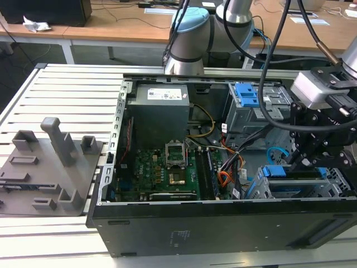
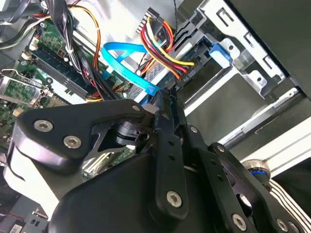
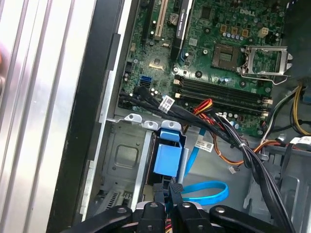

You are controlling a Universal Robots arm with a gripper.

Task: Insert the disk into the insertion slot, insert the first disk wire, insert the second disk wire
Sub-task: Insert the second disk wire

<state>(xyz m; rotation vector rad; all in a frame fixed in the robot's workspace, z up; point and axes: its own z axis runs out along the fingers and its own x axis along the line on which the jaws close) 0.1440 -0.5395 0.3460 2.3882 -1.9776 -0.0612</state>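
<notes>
We see the open case (image 1: 223,223) on a slatted table (image 1: 67,89), its board (image 1: 162,173) bare. The disk (image 1: 294,172) sits in the slot (image 1: 262,190) at the exterior view's right, blue caddy showing. The gripper (image 2: 163,99) hangs just over it, jaws clenched together by the blue wire (image 2: 127,65), though what they grasp we cannot tell. Wooden desks (image 1: 122,28) stand behind.
</notes>
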